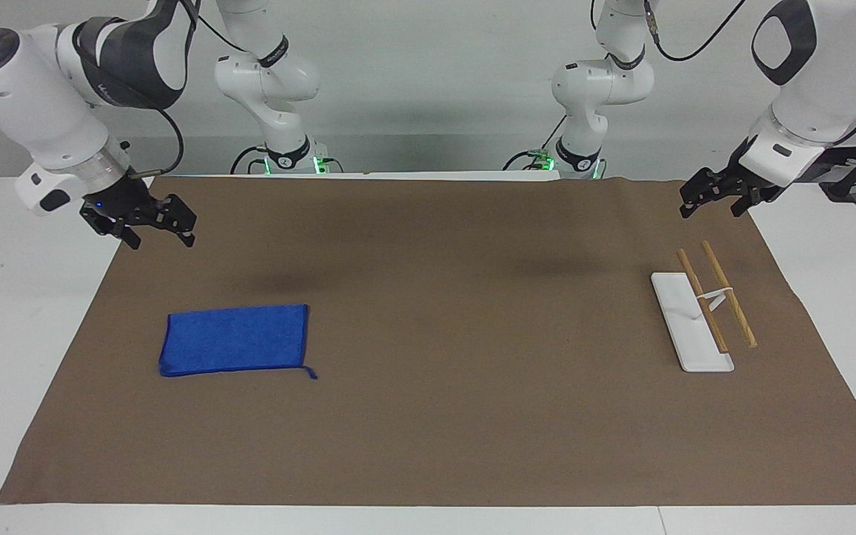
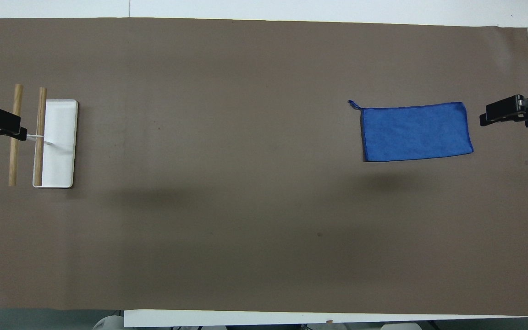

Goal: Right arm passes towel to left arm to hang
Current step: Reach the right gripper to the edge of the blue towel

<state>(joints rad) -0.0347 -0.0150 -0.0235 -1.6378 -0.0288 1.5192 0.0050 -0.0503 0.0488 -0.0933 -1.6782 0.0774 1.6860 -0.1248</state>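
The blue towel [image 1: 235, 339] lies flat on the brown cloth toward the right arm's end of the table, and it also shows in the overhead view [image 2: 415, 133]. Its thread loop [image 1: 311, 374] sticks out at the corner farther from the robots, on the side toward the table's middle. My right gripper [image 1: 160, 238] hangs open and empty in the air over the cloth's edge beside the towel; it also shows in the overhead view [image 2: 486, 119]. My left gripper [image 1: 710, 210] hangs open and empty over the cloth at the left arm's end.
A rack with a white base [image 1: 688, 319] and two wooden rods [image 1: 729, 293] stands toward the left arm's end. In the overhead view the left gripper [image 2: 14, 128] overlaps the outer rod [image 2: 15, 151]. A brown cloth [image 1: 472, 416] covers the table.
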